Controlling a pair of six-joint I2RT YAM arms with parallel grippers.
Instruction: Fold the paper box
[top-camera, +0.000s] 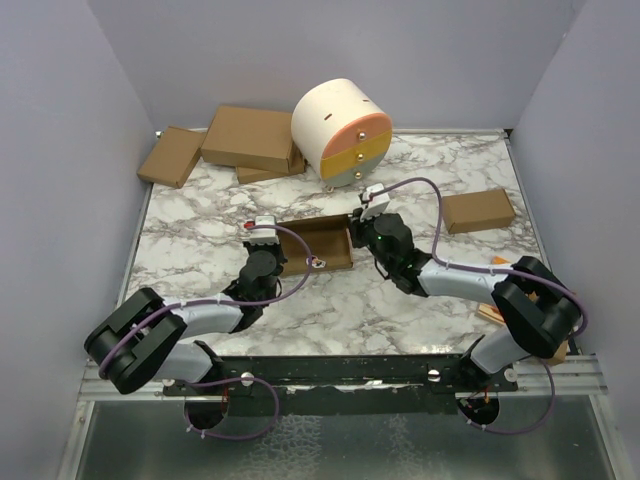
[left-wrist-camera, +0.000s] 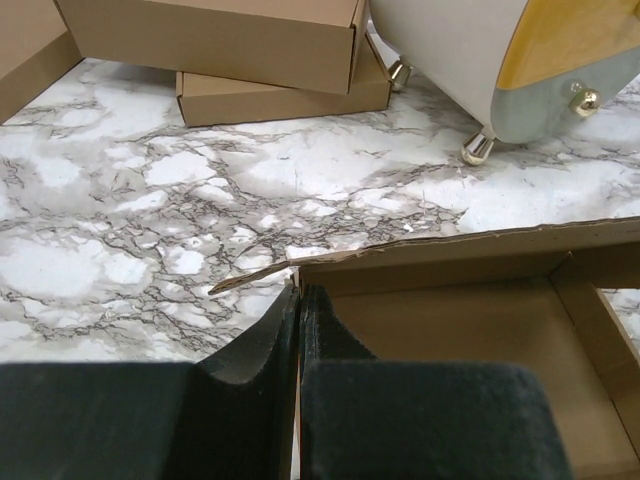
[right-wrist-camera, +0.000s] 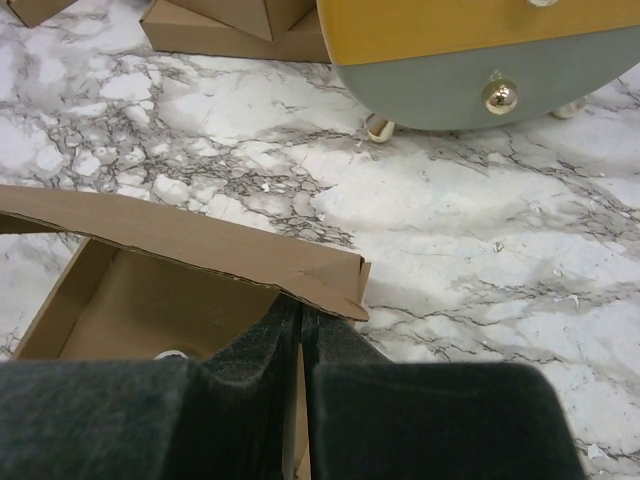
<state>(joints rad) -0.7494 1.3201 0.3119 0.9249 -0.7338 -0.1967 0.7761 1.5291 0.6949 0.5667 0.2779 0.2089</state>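
Left claw (left-wrist-camera: 299, 302) and right claw (right-wrist-camera: 301, 312) pinch the paper box (top-camera: 322, 245) by its end walls. It looks light and bendy, so grip near corners.

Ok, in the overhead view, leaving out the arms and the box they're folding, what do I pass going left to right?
flat brown carton → stack of brown cartons → round drawer cabinet → small brown carton

Both grey-and-black arms (top-camera: 205, 318) extended forward from the near edge of the marbled desk (top-camera: 350, 330), angled inward, left gripper (top-camera: 284, 248) pinched shut on the left wall of the brown cardboard paper box (top-camera: 325, 243), right gripper (top-camera: 356, 232) clamped on its right wall.
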